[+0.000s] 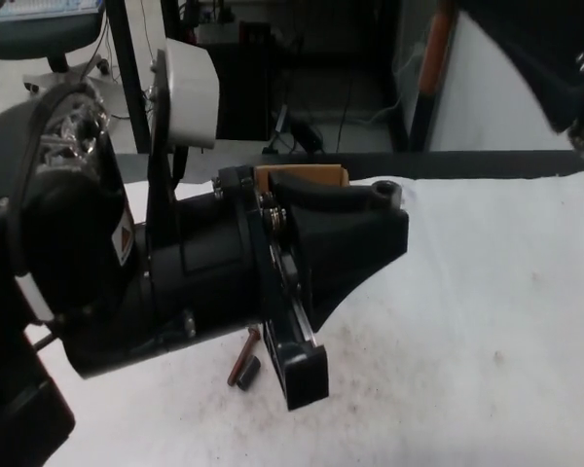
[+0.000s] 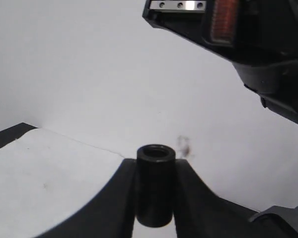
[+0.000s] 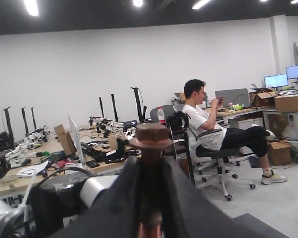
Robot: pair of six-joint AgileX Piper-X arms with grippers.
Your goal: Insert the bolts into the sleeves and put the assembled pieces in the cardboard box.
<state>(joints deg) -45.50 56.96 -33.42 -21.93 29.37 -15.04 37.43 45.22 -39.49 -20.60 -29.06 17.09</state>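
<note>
L gripper (image 2: 155, 176) pinches the sleeve (image 2: 155, 193) by its round sides, bore open and facing out past the fingertips, over the white cloth (image 2: 79, 74) of the bench. R gripper (image 3: 150, 168) is clamped on the shank of a bolt (image 3: 150, 141), head up, shank pointing down and not at the sleeve. In the L wrist view another gripper's body hangs close to the sleeve.

Main risk, imo: the bolt is head up and the shank end is free below the fingers, so it can enter the bore w/o a regrip, but a regrip in mid-air could drop it. A pinch on a round sleeve is weak vs sideways push, so an off-axis bolt prob. tilts or pops it out. The two grippers work near each other, so fingers may clash.

A spare bolt (image 1: 243, 352) and spare sleeve (image 1: 250, 371) seem to lie on the cloth just beside an arm's gripper, and a low sweep could knock them away. The cardboard box (image 1: 302, 178) sits partly hidden behind that arm, so the drop-off path is awkward.
</note>
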